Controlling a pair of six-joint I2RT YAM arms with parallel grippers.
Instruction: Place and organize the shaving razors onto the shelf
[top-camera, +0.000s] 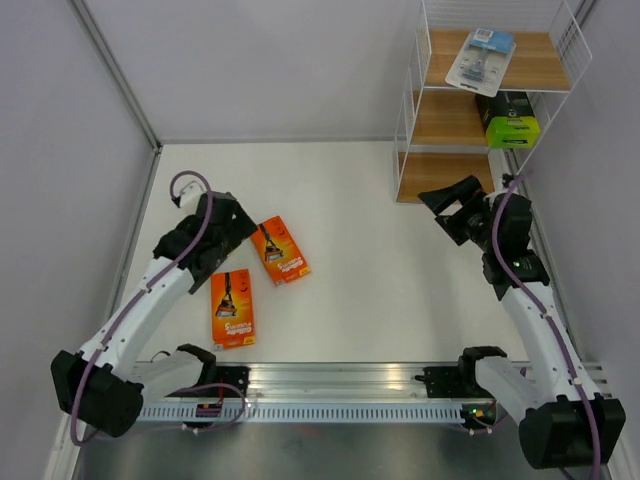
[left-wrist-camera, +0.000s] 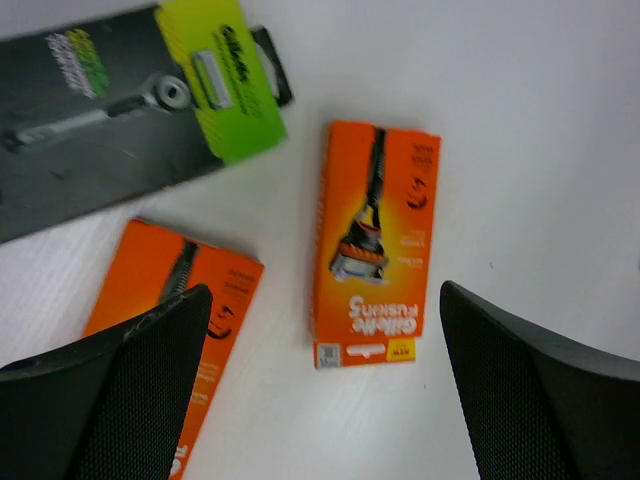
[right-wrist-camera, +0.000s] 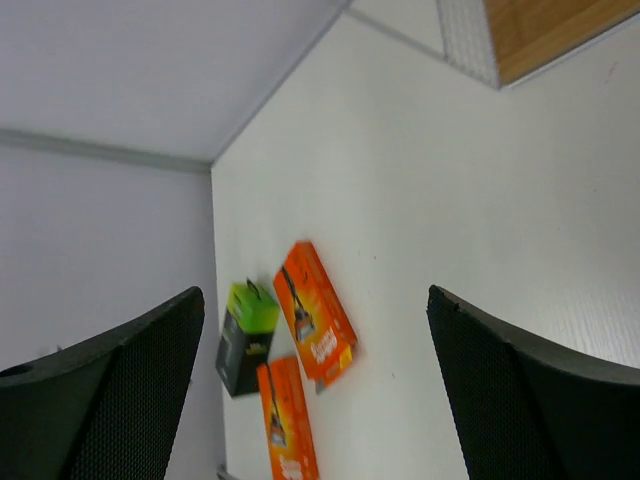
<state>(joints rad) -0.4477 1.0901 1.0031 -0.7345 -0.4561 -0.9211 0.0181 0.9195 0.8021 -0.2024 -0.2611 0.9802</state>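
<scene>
Orange razor card (top-camera: 232, 308) lying flat, long axis near-far

The left arm (top-camera: 150, 290) reaches forward from its base at the near left, upper link sloping up and inward, wrist bent over. The left gripper (top-camera: 228, 228) points steeply downward; its two dark fingers (left-wrist-camera: 120, 390) are spread wide and hold nothing. The right arm (top-camera: 535, 310) stretches forward from its base at the near right, leaning slightly inward, with the wrist turned toward the left. The right gripper (top-camera: 452, 203) aims inward and at a slant, its fingers (right-wrist-camera: 520, 390) likewise parted wide, gripping nothing.
</scene>
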